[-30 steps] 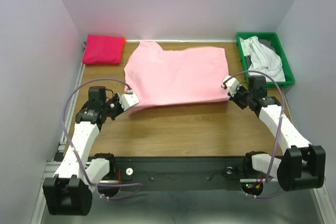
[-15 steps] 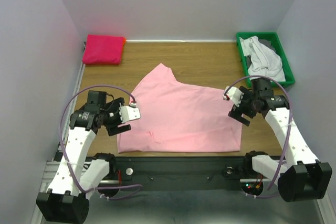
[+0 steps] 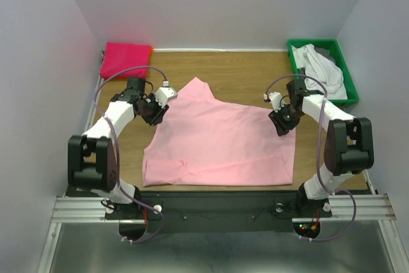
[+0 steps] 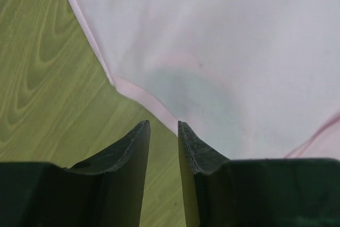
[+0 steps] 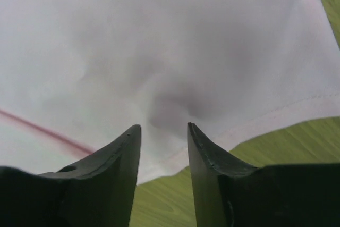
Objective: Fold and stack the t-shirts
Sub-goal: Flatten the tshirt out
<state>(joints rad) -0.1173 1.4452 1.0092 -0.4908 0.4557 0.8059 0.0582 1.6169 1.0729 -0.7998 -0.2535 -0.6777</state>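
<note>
Top external view: shows pink t-shirt [image 3: 220, 145] spread flat on bench [image 3: 243, 71], near hem along the near edge, one sleeve pointing far-left. Lies just where it did half a second ago. Differs in the arms, only the left now reaching farther out. Puts left fingers [image 3: 156, 110] at the shirt's far-left edge below the sleeve, up from its near-left side. Puts right fingers [image 3: 282, 123] at the far-right corner, only slightly shifted.

Left wrist view: finds left fingers [image 4: 135, 152] a narrow gap apart, pinching nothing, tips above the hemmed edge where cloth meets wood.

Right wrist view: finds right fingers [image 5: 119, 163] spread a little wider, also holding nothing, over the shirt beside its hem.

Leaves folded red shirt [image 3: 126, 59] in far-left corner and green bin [image 3: 293, 62] of white clothes [image 3: 319, 68] far right, both as before.
</note>
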